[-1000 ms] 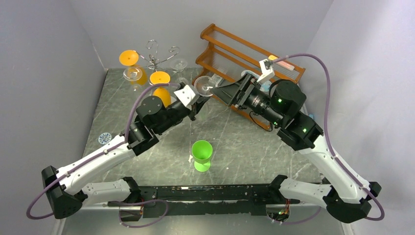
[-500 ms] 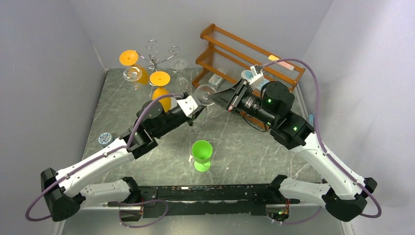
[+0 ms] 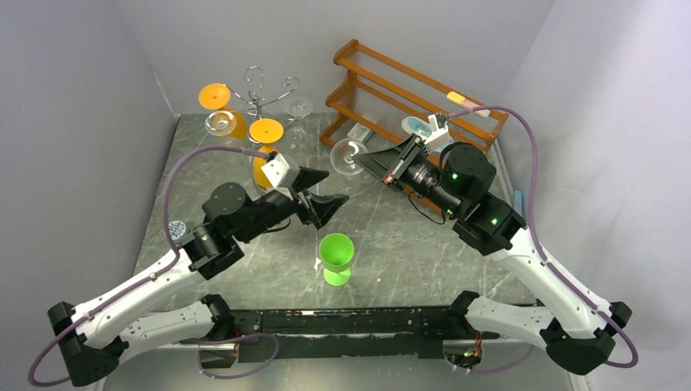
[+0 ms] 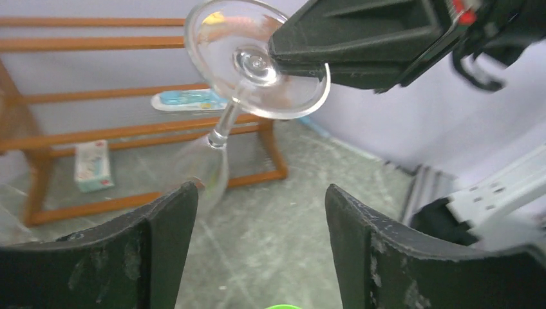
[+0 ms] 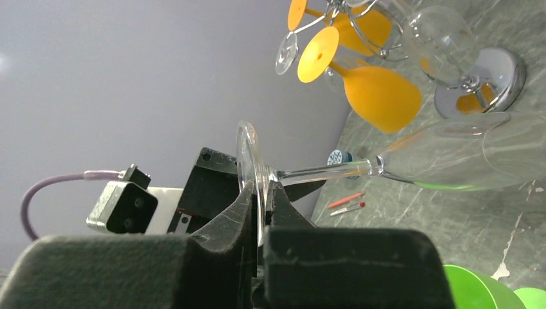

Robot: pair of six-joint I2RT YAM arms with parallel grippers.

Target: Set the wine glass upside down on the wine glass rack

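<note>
top external: right pincer [image 3: 364, 157] pinching the wine glass [image 3: 345, 155] by its foot, above the surface [image 3: 391, 236].
right arm stretched inward; left pincer [image 3: 332, 187] spread nearby; wine glass rack [image 3: 259, 96] well apart, back left.

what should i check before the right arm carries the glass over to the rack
1. Right gripper shut on the foot of the glass: ok.
2. Left gripper open and apart from the glass: ok.
3. Glass turned bowl down: ok, though in the left wrist view it is tilted, with the foot above the bowl.
4. Free hook on the rack: cannot tell. Orange glasses and clear glasses already hang there.
5. Green cup out of the way: ok, it stands nearer the arm bases.
</note>
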